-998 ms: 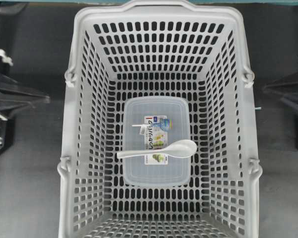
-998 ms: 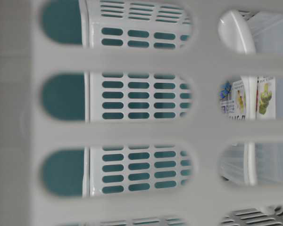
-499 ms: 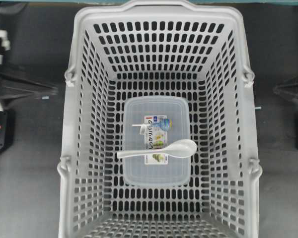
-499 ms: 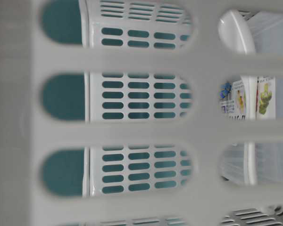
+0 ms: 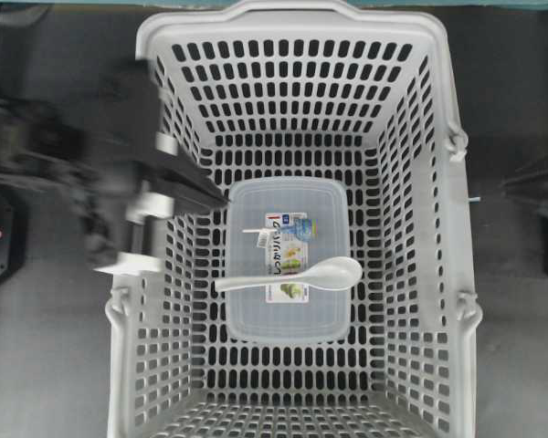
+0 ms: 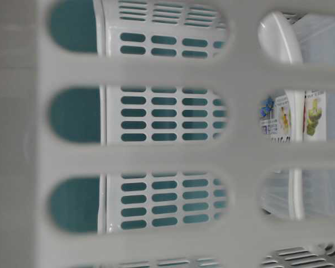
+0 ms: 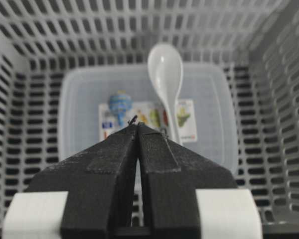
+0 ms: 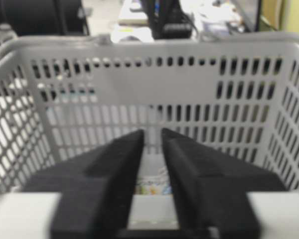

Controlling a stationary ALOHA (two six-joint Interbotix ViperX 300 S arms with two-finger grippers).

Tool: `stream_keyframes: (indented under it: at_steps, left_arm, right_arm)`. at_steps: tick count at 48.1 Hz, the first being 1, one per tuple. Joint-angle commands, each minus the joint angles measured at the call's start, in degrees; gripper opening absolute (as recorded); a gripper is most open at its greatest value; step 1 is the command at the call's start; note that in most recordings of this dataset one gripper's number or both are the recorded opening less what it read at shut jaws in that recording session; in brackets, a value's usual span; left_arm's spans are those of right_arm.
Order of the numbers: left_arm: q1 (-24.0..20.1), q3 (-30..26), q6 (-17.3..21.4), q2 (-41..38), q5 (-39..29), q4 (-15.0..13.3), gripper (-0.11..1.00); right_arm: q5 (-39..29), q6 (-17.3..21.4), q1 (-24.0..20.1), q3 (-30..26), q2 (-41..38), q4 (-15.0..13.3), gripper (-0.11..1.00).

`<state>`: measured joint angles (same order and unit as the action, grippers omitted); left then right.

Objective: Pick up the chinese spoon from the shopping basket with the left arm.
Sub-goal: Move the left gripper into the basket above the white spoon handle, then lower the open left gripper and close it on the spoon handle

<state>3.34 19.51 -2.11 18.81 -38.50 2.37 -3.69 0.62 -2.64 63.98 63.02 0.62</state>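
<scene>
From overhead I see the basket (image 5: 292, 55) filling the middle, with the spoon (image 5: 292, 275) lying crosswise on the lid of the clear box (image 5: 288, 315) on the basket floor, bowl toward the right of that view, handle toward the left. My left arm (image 5: 119, 196) is a motion-blurred dark shape over the basket's left rim, its tip just past the wall near the box's upper left corner, apart from the spoon. On the left wrist view the left gripper (image 7: 138, 130) has its fingers pressed together, tips meeting over the box label, the spoon (image 7: 166, 79) just beyond them with its bowl at the far end. On the right wrist view the right gripper (image 8: 152, 137) sits outside the basket wall (image 8: 149, 55) with a narrow gap between its fingers, holding nothing. The table-level view shows slotted wall up close, the far wall, and parts of the spoon (image 6: 279, 36) and the labelled box
</scene>
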Motion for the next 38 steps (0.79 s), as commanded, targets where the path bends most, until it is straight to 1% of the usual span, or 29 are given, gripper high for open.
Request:
stream_keyframes:
  at_steps: [1, 5, 7, 9, 12, 13, 16, 23, 27, 29, 30, 38]
  left_arm:
    - [0.35, -3.6, 0.0, -2.99, -2.11, 0.26, 0.0]
    - [0.7, -5.27, 0.0, -5.98, -3.78, 0.18, 0.0]
    - [0.88, -6.06, 0.0, -7.29, -4.22, 0.18, 0.0]
    - [1.14, -6.86, 0.0, -8.61, -4.57, 0.26, 0.01]
    - [1.41, -7.82, -0.09, -10.37, -5.19, 0.26, 0.02]
    - [1.49, -8.26, -0.35, -11.34, -5.63, 0.26, 0.05]
    - [1.85, -9.05, -0.79, -13.18, -6.86, 0.26, 0.2]
    - [3.08, -11.07, -2.11, -18.37, -10.02, 0.26, 0.64]
    - [3.34, -11.95, -3.43, -21.36, -10.72, 0.18, 0.84]
    - [3.43, -12.22, -3.96, -22.68, -10.63, 0.26, 0.89]
    - [3.43, -12.39, -4.22, -23.2, -10.63, 0.26, 0.9]
    - [4.57, -13.8, -5.45, -27.25, -10.55, 0.26, 0.87]
  right_arm:
    - [-0.09, -0.09, 0.35, -1.41, -0.35, 0.18, 0.28]
    - [-0.18, -0.09, 0.35, -1.41, -0.18, 0.09, 0.49]
    - [-0.18, -0.09, 0.35, -1.41, -0.18, 0.18, 0.57]
    - [-0.18, -0.09, 0.35, -1.41, -0.18, 0.09, 0.64]
    - [-0.18, -0.09, 0.35, -1.41, -0.18, 0.09, 0.69]
    - [-0.18, -0.09, 0.35, -1.41, -0.18, 0.09, 0.7]
    - [-0.09, -0.18, 0.35, -1.41, -0.18, 0.09, 0.7]
    - [0.26, -0.18, 0.35, -1.41, -0.18, 0.09, 0.7]
    - [0.26, -0.18, 0.35, -1.41, -0.18, 0.09, 0.7]
    - [0.26, -0.18, 0.35, -1.41, -0.18, 0.18, 0.7]
    - [0.26, -0.18, 0.35, -1.41, -0.18, 0.09, 0.7]
    - [0.35, -0.09, 0.35, -1.23, -0.18, 0.09, 0.7]
